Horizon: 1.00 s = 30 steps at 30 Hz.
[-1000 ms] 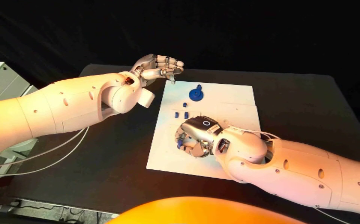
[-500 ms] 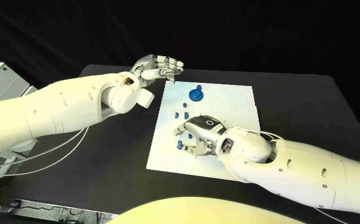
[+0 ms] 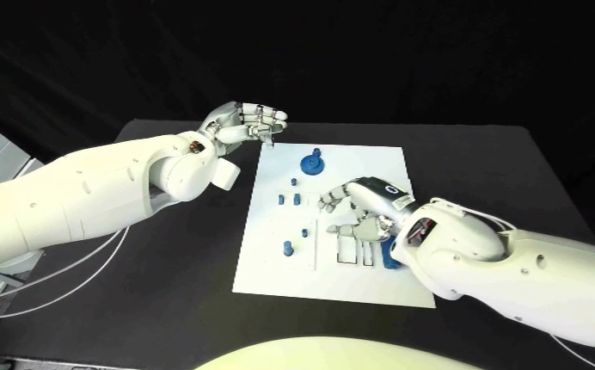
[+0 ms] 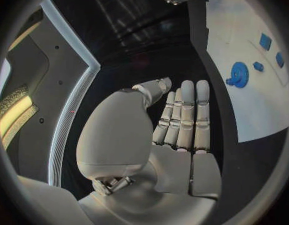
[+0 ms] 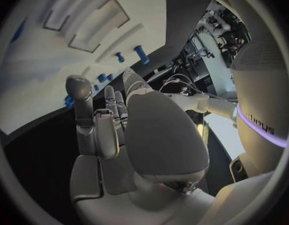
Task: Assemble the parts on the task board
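Observation:
The white task board [image 3: 372, 159] lies in the middle of the black table. At its far end stands a blue gear [image 3: 311, 163] [image 4: 237, 75], and small blue pegs [image 3: 291, 199] [image 5: 139, 52] run along its left side. My right hand [image 3: 362, 206] hovers over the board's middle with fingers spread and nothing in them. A blue piece [image 3: 389, 255] shows by its wrist, next to the rectangular recesses [image 3: 352, 251] [image 5: 88, 32]. My left hand [image 3: 244, 120] hangs beyond the board's far left corner, off the board [image 4: 244, 30], fingers curled in, holding nothing I can see.
Bare black table [image 3: 162, 267] surrounds the board on all sides. White cables [image 3: 75, 271] trail off the table's left edge under my left arm. My right forearm [image 3: 496, 262] crosses the board's right edge.
My right hand has left the board's near left part and moved over its middle, fingers spreading. The camera has shifted; my left hand has kept its place off the board's far left corner.

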Each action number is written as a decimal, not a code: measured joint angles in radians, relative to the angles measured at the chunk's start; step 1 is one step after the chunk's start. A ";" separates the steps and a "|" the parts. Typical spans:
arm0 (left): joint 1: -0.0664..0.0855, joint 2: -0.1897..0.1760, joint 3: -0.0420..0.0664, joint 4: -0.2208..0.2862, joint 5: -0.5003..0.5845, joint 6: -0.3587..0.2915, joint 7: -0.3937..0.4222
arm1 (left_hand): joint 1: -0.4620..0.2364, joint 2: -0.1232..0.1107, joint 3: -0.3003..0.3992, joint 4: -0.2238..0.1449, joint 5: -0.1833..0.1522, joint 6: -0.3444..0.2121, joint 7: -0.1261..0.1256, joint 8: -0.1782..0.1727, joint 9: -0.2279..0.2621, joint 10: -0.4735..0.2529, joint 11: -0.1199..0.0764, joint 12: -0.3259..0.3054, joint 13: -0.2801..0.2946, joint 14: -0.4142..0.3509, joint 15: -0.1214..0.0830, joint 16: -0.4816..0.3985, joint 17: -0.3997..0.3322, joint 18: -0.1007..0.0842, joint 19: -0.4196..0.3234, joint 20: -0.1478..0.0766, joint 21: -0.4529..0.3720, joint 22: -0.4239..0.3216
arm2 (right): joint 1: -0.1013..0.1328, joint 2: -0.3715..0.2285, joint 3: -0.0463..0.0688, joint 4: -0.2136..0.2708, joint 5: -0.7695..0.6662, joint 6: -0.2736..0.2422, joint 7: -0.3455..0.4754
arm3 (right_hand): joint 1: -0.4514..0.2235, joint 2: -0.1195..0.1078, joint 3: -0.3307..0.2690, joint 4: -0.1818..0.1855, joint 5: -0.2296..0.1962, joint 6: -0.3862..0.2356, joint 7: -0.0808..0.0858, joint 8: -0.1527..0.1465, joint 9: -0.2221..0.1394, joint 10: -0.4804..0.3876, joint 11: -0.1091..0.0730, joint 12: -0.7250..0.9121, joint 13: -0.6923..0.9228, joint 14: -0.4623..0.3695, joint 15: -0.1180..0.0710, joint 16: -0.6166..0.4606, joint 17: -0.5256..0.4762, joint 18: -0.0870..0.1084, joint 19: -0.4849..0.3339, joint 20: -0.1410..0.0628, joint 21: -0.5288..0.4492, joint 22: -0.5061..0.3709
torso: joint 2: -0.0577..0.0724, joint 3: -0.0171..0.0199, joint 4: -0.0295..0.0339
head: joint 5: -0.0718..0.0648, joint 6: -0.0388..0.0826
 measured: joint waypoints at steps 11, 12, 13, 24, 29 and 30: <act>-0.018 -0.013 0.000 0.012 0.001 -0.001 0.003 | -0.005 -0.005 -0.006 0.006 0.000 0.000 0.000 0.000 0.000 -0.006 0.001 0.007 0.000 0.000 0.000 0.000 0.000 0.000 0.000 0.000 -0.004 -0.001 | 0.077 -0.241 0.001 0.049 0.226 -0.023 -0.064 | -0.148 -0.039 0.042 -0.002 -0.027 0.096 -0.050 0.054 -0.002 0.301 -0.057 0.190 0.152 0.000 -0.058 0.068 0.089 -0.033 0.075 -0.051 0.273 0.113 | -0.012 -0.0010 -0.0151 | -0.070 0.023; -0.020 -0.014 0.000 0.014 0.001 -0.001 0.004 | -0.005 -0.005 -0.007 0.007 0.000 0.000 0.000 0.000 0.000 -0.006 0.001 0.008 0.000 0.000 0.000 0.000 0.000 0.000 0.000 0.000 -0.004 -0.002 | 0.077 -0.251 0.001 0.056 0.236 -0.018 -0.076 | -0.165 -0.039 0.031 -0.008 -0.035 0.093 -0.056 0.067 0.003 0.333 -0.060 0.346 0.341 0.000 -0.058 0.078 0.090 -0.040 0.080 -0.055 0.308 0.117 | -0.012 -0.0011 -0.0157 | -0.073 0.023; -0.022 -0.017 0.000 0.016 0.001 -0.001 0.005 | -0.005 -0.005 -0.008 0.008 0.000 0.000 0.000 0.000 0.000 -0.006 0.001 0.008 0.000 0.000 0.000 0.000 0.000 0.000 0.000 0.000 -0.008 -0.003 | 0.078 -0.265 0.000 0.066 0.248 -0.011 -0.093 | -0.172 -0.037 0.020 -0.006 -0.042 0.086 -0.066 0.090 0.020 0.393 -0.074 0.510 0.549 -0.002 -0.059 0.090 0.091 -0.049 0.085 -0.058 0.344 0.119 | -0.013 -0.0007 -0.0168 | -0.077 0.022; -0.032 -0.024 -0.001 0.029 0.001 -0.004 0.010 | -0.018 -0.010 -0.022 0.016 0.000 0.000 0.000 0.000 0.000 -0.006 0.001 0.018 0.000 0.000 0.008 0.000 0.003 0.000 0.004 0.004 -0.022 -0.014 | 0.044 -0.324 -0.008 0.120 0.258 0.058 -0.272 | -0.289 -0.008 -0.158 0.008 -0.012 0.048 -0.060 0.200 0.113 0.499 -0.079 1.199 1.221 -0.002 -0.059 0.125 0.091 -0.071 0.091 -0.052 0.550 0.120 | -0.019 -0.0006 -0.0208 | -0.086 0.008; -0.032 -0.024 -0.001 0.031 0.001 -0.005 0.010 | -0.019 -0.011 -0.022 0.016 0.000 0.000 0.000 0.000 0.000 -0.006 0.001 0.018 0.000 0.000 0.008 0.000 0.002 0.000 0.004 0.004 -0.022 -0.014 | 0.034 -0.315 -0.011 0.134 0.231 0.069 -0.346 | -0.312 -0.007 -0.207 0.010 -0.023 0.052 -0.064 0.209 0.120 0.499 -0.079 1.199 1.221 -0.002 -0.059 0.125 0.091 -0.071 0.091 -0.052 0.569 0.120 | -0.019 -0.0016 -0.0204 | -0.085 0.004; -0.033 -0.024 -0.001 0.032 0.001 -0.005 0.011 | -0.019 -0.011 -0.022 0.016 0.000 0.000 0.000 0.000 0.000 -0.006 0.001 0.018 0.000 0.000 0.008 0.000 0.002 0.000 0.004 0.004 -0.022 -0.014 | 0.033 -0.312 -0.011 0.135 0.227 0.071 -0.357 | -0.321 -0.006 -0.212 0.010 -0.023 0.052 -0.064 0.209 0.121 0.499 -0.079 1.199 1.221 -0.002 -0.059 0.125 0.091 -0.071 0.091 -0.052 0.569 0.120 | -0.019 -0.0022 -0.0198 | -0.085 0.003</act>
